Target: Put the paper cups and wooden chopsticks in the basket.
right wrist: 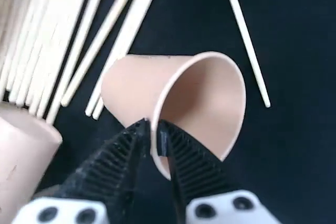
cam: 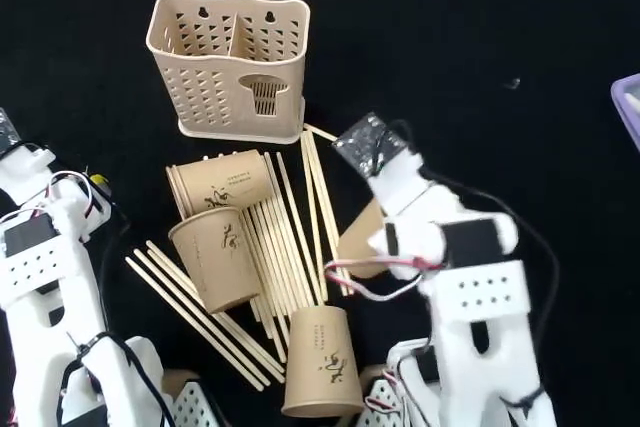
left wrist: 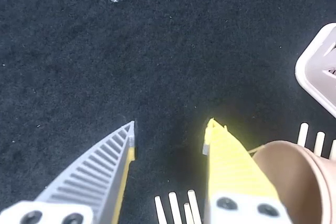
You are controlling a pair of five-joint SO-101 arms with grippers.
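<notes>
While the paper cup [right wrist: 173, 90] lies on its side near the spread of wooden chopsticks [cam: 285, 237], we see the right arm's jaws closed on its rim, one jaw inside the mouth and one outside the wall. Its long axis runs roughly flat along the black surface [cam: 480, 67], base toward the chopsticks and mouth toward the right wrist.

We judge the grip thin. Held by a single edge of paper, the cup could swing, slip free or crease on a lift. A hanging base could also catch the rim of the basket [cam: 205, 97] or nudge the chopsticks.

Three other cups [cam: 215, 257] lie among the sticks, apart from the basket. The left arm's jaws stand open over bare surface, gripping nothing, with a neighbouring cup [left wrist: 294, 174] just beside one jaw.
</notes>
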